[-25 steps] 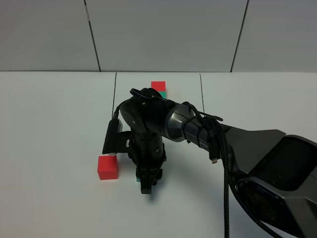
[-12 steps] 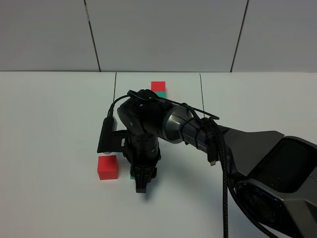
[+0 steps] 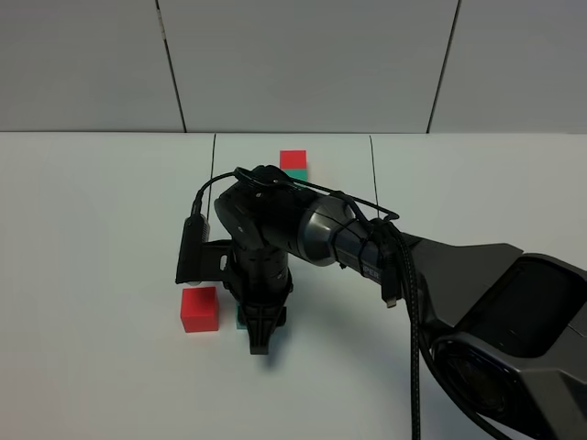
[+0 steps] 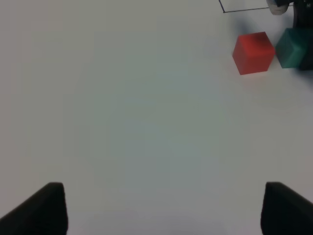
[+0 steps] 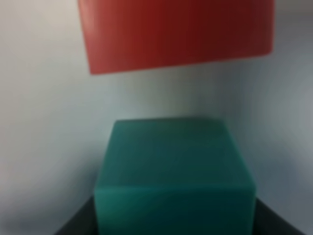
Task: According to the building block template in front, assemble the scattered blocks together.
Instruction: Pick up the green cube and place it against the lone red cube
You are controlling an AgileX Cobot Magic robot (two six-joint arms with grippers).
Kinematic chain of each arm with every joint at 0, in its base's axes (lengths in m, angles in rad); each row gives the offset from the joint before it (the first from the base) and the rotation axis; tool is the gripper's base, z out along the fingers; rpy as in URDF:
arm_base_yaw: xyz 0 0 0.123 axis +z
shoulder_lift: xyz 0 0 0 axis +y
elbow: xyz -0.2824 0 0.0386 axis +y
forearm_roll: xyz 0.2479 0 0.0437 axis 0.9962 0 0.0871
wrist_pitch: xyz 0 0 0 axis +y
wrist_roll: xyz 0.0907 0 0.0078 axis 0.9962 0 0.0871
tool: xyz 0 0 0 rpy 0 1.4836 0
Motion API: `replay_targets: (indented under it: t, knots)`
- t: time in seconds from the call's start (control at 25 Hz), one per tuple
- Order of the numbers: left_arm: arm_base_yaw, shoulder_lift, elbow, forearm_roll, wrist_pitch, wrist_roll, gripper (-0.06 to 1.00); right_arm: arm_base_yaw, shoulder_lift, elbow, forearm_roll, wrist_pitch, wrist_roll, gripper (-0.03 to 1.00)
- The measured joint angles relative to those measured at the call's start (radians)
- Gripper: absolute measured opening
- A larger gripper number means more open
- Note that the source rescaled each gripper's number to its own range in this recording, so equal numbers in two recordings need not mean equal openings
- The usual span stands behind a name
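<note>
Right gripper (image 3: 260, 337) reaches across the middle to the near left part of the white table (image 3: 92, 275), pointing straight down. I see its jaws pressed against two opposite sides of the teal cube (image 5: 173, 171); in my high camera only a sliver of that cube shows beside the fingers. The red cube (image 3: 199, 309) sits just to the left of it, unheld and flat on the table. My right wrist camera shows a narrow strip of bare table between the two scattered blocks, so they stand close but apart, faces roughly parallel.

My left gripper (image 4: 166, 210) hangs over bare table with its fingers spread wide and nothing between them; both cubes lie well ahead of it, the red one nearer to it than the teal.

Farther back, past the right arm's wrist, the building block template (image 3: 293, 163) rests near the far edge of the table, its red half on the far side and its teal half toward me. Thin black lines (image 3: 214, 165) run along the table on either side of it.
</note>
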Motion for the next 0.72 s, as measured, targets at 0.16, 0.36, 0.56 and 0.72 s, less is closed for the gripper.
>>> replay_targets:
  t: [0.16, 0.36, 0.56, 0.72]
  knots:
    - [0.0, 0.0, 0.0, 0.0, 0.0, 0.0, 0.77, 0.0, 0.027, -0.058, 0.002, 0.01, -0.008, 0.0]
    - [0.0, 0.0, 0.0, 0.0, 0.0, 0.0, 0.77, 0.0, 0.059, -0.112, 0.003, 0.057, -0.011, 0.0]
    - [0.0, 0.0, 0.0, 0.0, 0.0, 0.0, 0.77, 0.009, 0.067, -0.128, -0.004, 0.07, -0.015, 0.0]
    - [0.0, 0.0, 0.0, 0.0, 0.0, 0.0, 0.77, 0.013, 0.069, -0.132, -0.006, 0.069, -0.017, 0.0]
